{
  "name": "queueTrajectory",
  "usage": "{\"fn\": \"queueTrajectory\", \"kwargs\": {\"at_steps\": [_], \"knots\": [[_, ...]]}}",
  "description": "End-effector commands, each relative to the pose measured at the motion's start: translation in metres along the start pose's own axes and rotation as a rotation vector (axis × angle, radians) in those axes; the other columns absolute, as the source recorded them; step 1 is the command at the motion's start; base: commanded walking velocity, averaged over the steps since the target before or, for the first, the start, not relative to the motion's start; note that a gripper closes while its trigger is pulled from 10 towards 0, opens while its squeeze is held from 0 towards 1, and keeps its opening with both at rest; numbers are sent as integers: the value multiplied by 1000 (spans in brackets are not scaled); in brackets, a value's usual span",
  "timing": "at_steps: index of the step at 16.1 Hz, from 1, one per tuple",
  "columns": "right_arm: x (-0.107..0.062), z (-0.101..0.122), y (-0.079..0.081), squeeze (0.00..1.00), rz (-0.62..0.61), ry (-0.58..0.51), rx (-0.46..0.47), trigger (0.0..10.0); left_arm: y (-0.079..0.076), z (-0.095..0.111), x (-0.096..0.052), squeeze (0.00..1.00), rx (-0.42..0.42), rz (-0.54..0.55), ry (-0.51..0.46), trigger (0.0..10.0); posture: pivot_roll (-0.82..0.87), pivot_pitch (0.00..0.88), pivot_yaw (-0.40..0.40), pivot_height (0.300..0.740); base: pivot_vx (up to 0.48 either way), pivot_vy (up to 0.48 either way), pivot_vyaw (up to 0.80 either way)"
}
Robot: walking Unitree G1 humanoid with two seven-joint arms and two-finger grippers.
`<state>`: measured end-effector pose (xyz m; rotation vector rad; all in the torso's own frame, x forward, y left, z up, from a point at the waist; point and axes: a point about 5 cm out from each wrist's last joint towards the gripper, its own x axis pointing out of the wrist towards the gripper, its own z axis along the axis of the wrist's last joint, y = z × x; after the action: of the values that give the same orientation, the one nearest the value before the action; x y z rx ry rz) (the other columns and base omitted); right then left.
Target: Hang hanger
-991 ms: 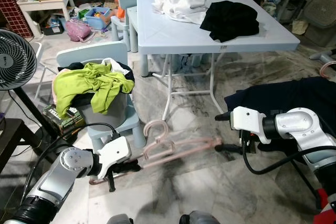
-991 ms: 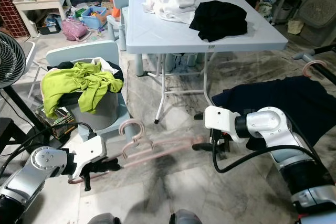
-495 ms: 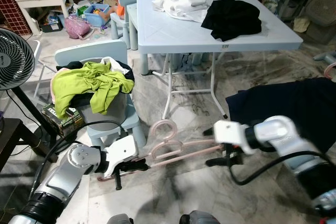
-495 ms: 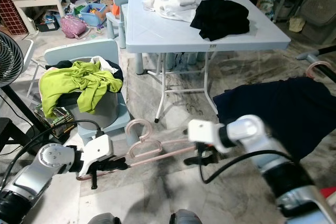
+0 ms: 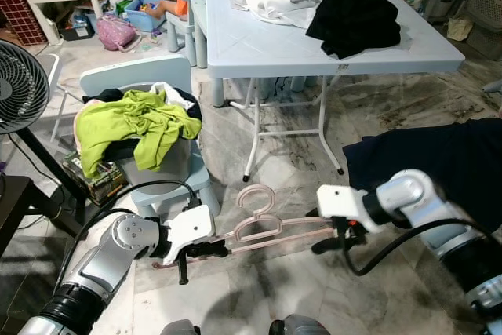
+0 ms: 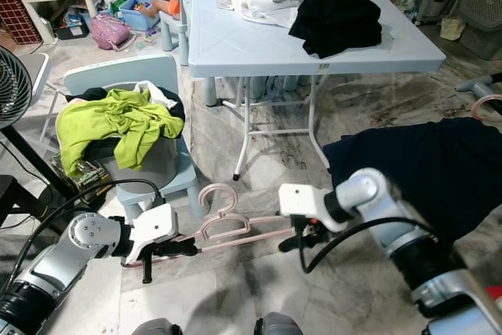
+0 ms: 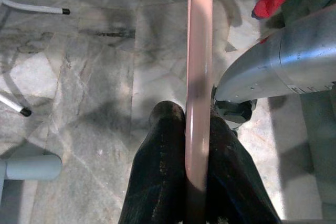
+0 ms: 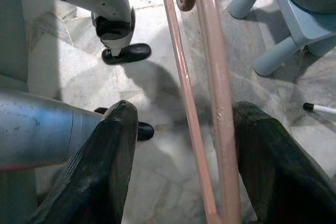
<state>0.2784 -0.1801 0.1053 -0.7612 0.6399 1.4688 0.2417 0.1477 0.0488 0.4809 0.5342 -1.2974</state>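
Handover: left gripper (image 7: 197, 145) clamps the hanger (image 5: 267, 227); right gripper (image 8: 184, 150) straddles its other end, wide, apparently untouching. Next, close.

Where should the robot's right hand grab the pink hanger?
Probably the straight bar at the free end of the pink hanger. The left hand is shut on the other end, and the hanger lies roughly level between both arms. The right hand sits open astride that bar, so closing from there looks simplest; the curved hook is harder to pinch.
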Motion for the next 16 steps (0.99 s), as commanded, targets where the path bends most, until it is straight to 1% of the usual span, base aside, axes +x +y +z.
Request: {"fn": "queueTrajectory", "kwargs": {"at_steps": [1,8,14,16], "knots": [[-2,4,0,0,48,17,-23,0,0,1,2,0,19,-13,10,10000,-80,25,-4,740,0,0,0],[3,13,-3,0,54,-24,26,0,-1,1,6,0,31,-14,11,10000,-82,28,-9,740,0,0,0],[8,11,-4,0,43,-8,45,0,-1,1,8,0,34,-10,6,10000,-81,18,-14,740,0,0,0],[11,8,-3,0,48,23,23,0,0,2,9,0,35,-8,5,10000,-81,17,-15,740,0,0,0]]}}
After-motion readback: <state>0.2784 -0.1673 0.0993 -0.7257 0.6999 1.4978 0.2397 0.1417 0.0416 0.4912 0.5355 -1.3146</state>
